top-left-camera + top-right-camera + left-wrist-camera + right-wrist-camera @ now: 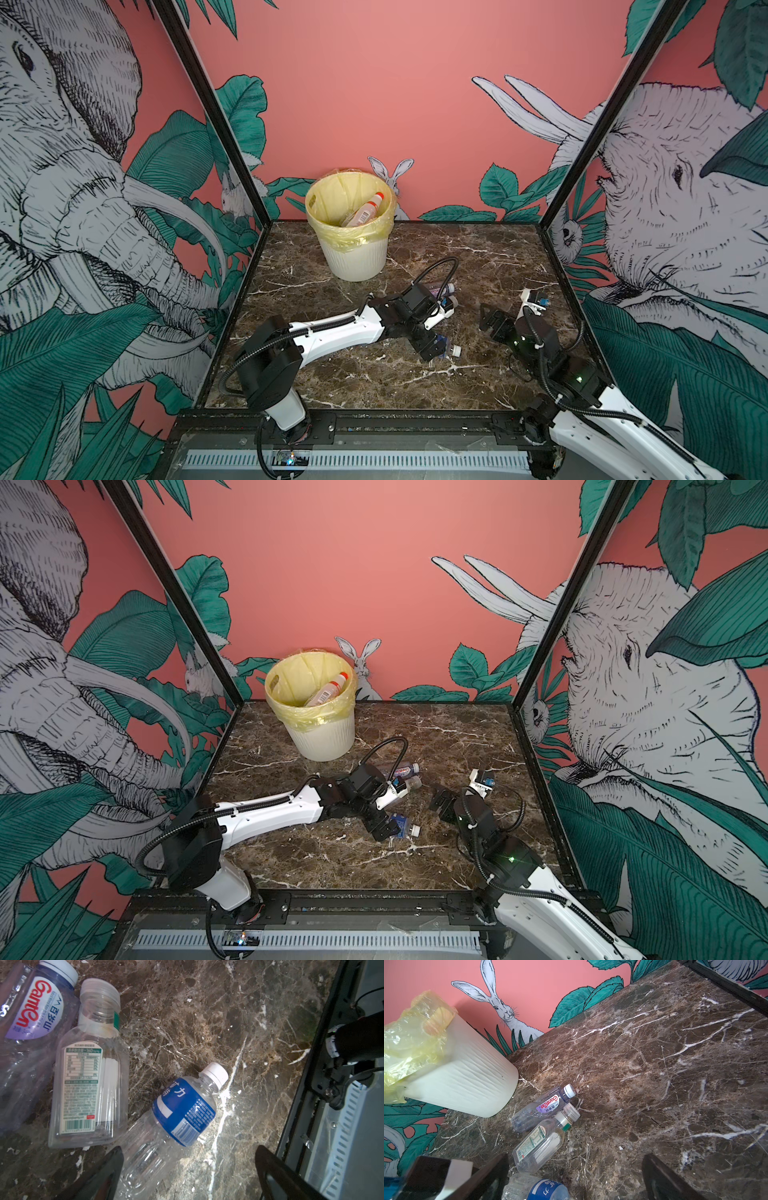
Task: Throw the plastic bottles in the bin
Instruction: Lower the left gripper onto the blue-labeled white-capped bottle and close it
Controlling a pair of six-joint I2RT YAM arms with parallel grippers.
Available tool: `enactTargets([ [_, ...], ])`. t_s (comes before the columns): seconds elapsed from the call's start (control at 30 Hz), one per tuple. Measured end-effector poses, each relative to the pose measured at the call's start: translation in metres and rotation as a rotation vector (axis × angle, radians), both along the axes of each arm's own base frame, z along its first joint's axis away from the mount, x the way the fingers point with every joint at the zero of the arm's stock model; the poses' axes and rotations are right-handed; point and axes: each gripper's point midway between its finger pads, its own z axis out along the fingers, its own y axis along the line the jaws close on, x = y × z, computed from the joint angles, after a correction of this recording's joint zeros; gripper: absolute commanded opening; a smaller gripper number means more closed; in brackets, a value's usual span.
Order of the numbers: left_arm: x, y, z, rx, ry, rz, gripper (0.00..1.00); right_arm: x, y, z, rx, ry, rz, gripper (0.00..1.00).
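While both claws stand wide open and empty, the left gripper (187, 1155) hovers at the blue-labelled bottle (182, 1109), the one nearest the table's (332, 374) front edge. This looks like a pick: next, centre the jaws on its body and close. The right gripper (575, 1161) hangs nearby. Farther in lie a green-labelled bottle (89, 1093) and a purple-labelled bottle (31, 1012), touching. By the far edge, the bin (353, 257) holds at least a red-capped bottle (365, 210).

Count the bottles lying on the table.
3. Purple-label bottle nearest the bin; green-label bottle beside it; blue-label bottle nearer the front edge. The left arm may hide more.
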Motion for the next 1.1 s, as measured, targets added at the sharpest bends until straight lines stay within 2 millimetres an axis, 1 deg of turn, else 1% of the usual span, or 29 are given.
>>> enactTargets([
  [0.07,0.001,0.000,-0.008,0.017,0.003,0.003,0.99,-0.001,-0.003,0.001,0.003,-0.010,-0.009,1.00],
  [0.3,0.005,-0.006,-0.028,0.059,0.031,0.004,0.99,-0.005,-0.011,-0.012,-0.009,-0.008,-0.033,0.99],
  [0.53,0.003,-0.006,-0.031,0.062,0.047,0.018,0.99,-0.011,-0.020,-0.013,0.004,-0.026,-0.053,0.99],
  [0.83,-0.014,0.015,-0.055,0.127,0.096,0.054,0.99,-0.014,-0.025,-0.018,-0.001,-0.025,-0.068,0.99],
  [0.9,-0.018,0.020,-0.057,0.134,0.102,0.062,0.99,-0.014,-0.025,-0.018,0.001,-0.024,-0.069,0.99],
  [1.1,-0.029,0.032,-0.047,0.114,0.097,0.085,0.99,-0.015,-0.025,-0.019,0.010,-0.021,-0.071,0.99],
])
